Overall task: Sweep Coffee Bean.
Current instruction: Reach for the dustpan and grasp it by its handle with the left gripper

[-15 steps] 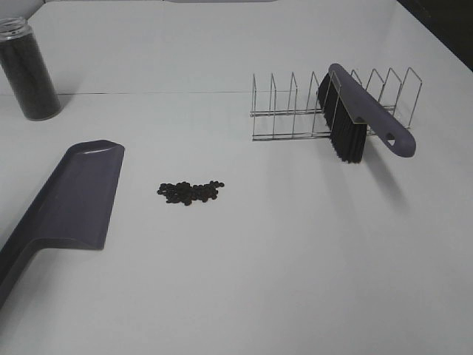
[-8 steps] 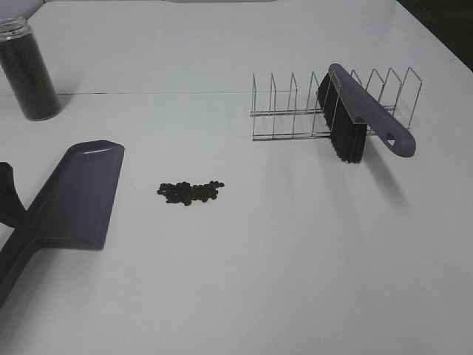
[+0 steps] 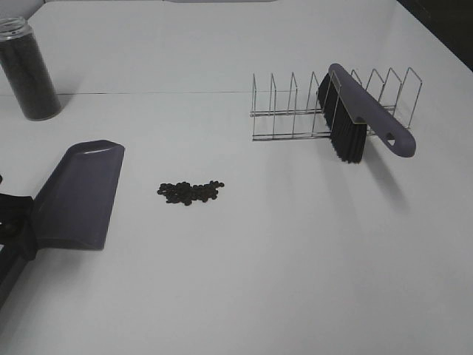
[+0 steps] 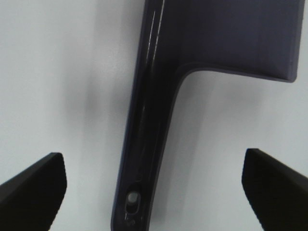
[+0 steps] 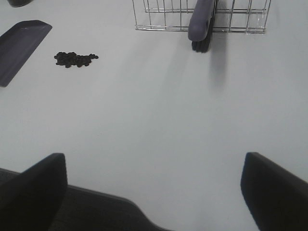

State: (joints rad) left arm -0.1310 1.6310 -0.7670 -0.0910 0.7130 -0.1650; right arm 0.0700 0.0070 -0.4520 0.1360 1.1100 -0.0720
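Nearest, the right fingers [image 5: 33, 192] stand wide over the near edge of the bench [image 3: 281, 281] with nothing between them. On the near left, the left fingers [image 4: 33, 192] are also spread wide, one on each side of the pan's handle [image 4: 144, 144], and neither touches it. My read is that gripping this handle is the step in hand. The pan [image 3: 77, 196] lies flat, its handle running back toward the near left corner.

Right of the pan and clear of it, the beans [image 3: 191, 192] sit in one loose low heap on the bare bench, roughly between the pan and the rack. They are well apart from both pairs of fingers: right of the left pair, and far and left of the right pair.

The beans look small, hard, light and round enough to roll and scatter at a hard push. They are not something to pinch, so I would push them gently with bristles toward the pan.

Farther right, the brush [image 3: 362, 115] leans in a wire rack [image 3: 288, 111] with its handle jutting out, which looks the likely place to grip it. At the far left stands a jar [image 3: 29, 70] of dark beans
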